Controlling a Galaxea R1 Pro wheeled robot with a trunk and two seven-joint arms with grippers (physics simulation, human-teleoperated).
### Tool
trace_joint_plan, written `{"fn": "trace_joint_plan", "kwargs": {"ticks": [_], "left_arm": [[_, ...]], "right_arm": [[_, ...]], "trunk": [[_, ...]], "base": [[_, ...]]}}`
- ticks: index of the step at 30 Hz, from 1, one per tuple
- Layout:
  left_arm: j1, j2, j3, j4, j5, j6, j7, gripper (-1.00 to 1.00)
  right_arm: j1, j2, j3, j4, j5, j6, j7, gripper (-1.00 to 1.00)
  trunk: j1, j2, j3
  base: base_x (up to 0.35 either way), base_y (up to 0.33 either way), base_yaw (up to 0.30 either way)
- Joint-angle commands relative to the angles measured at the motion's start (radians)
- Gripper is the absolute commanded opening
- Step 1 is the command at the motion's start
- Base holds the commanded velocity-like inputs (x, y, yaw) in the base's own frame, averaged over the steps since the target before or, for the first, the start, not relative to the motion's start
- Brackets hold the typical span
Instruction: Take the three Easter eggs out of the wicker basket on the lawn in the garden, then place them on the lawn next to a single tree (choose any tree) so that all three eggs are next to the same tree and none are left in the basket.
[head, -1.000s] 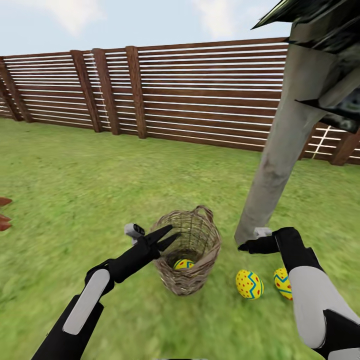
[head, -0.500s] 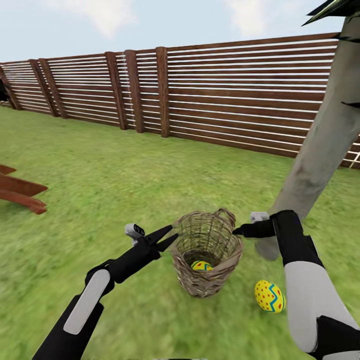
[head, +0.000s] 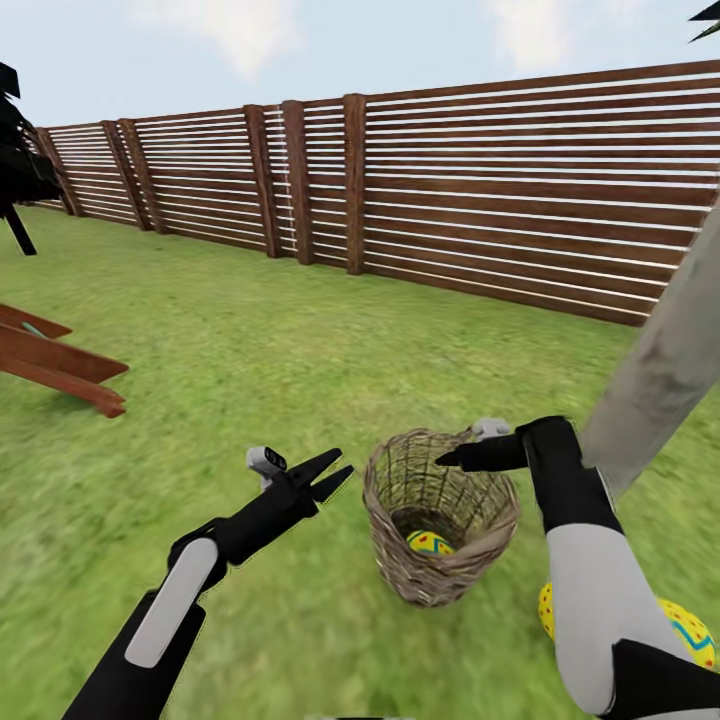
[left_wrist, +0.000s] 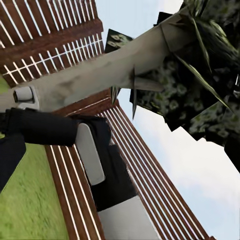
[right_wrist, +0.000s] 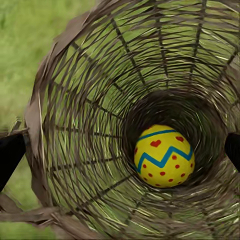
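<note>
The wicker basket (head: 440, 560) stands upright on the lawn (head: 250, 380), with one yellow Easter egg (head: 430, 543) at its bottom. That egg (right_wrist: 164, 156), with a blue zigzag and red dots, lies deep inside the basket (right_wrist: 75, 125) in the right wrist view. My right gripper (head: 445, 461) hangs open over the basket's mouth (right_wrist: 120, 152), holding nothing. My left gripper (head: 347, 461) is open and empty, just left of the basket. Yellow egg parts (head: 690, 630) (head: 545, 607) show past my right forearm, on the grass near the tree's pale trunk (head: 665, 370).
A brown slatted fence (head: 450, 190) closes the garden behind. Reddish wooden beams (head: 60, 365) of a play frame lie on the grass at the left. A dark thin-trunked tree (head: 15, 170) stands at the far left. The trunk and foliage (left_wrist: 200, 65) appear in the left wrist view.
The head view has swung left, so basket, trunk and eggs sit further right. My right gripper has come from beside the trunk to over the basket's mouth. The left arm holds its pose.
</note>
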Motion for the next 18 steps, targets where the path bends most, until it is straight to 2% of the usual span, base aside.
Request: {"fn": "trace_joint_plan", "kwargs": {"ticks": [1, 3, 4, 6, 9, 18], "left_arm": [[-0.001, 0.001, 0.012, 0.001, 0.008, 0.006, 0.000, 1.00], [-0.001, 0.000, 0.024, 0.001, 0.008, 0.007, -0.001, 1.00], [-0.001, 0.000, 0.030, 0.001, 0.009, 0.007, -0.001, 1.00], [-0.001, 0.000, 0.032, 0.002, 0.009, 0.007, -0.001, 1.00], [-0.001, 0.000, 0.033, 0.005, 0.009, 0.007, -0.002, 1.00], [-0.001, 0.000, 0.034, 0.015, 0.009, 0.006, -0.002, 1.00]], "right_arm": [[0.000, 0.002, -0.001, 0.016, 0.011, 0.003, -0.002, 1.00], [0.001, 0.003, 0.001, 0.040, 0.012, 0.001, -0.037, 1.00], [0.002, 0.005, 0.003, 0.062, 0.010, 0.000, -0.091, 1.00], [0.002, 0.006, 0.003, 0.081, 0.008, 0.000, -0.144, 1.00], [0.003, 0.006, 0.007, 0.108, 0.007, 0.000, -0.189, 1.00], [0.003, 0.007, 0.009, 0.124, 0.011, 0.005, -0.204, 1.00]], "trunk": [[0.000, 0.000, -0.001], [0.000, 0.000, -0.001], [0.000, 0.000, -0.001], [0.000, 0.000, -0.001], [0.000, 0.000, -0.001], [0.000, 0.000, 0.010]], "base": [[0.256, 0.199, 0.000], [0.263, 0.204, 0.000], [0.267, 0.207, 0.000], [0.269, 0.208, 0.000], [0.269, 0.209, -0.002], [0.051, 0.039, -0.149]]}}
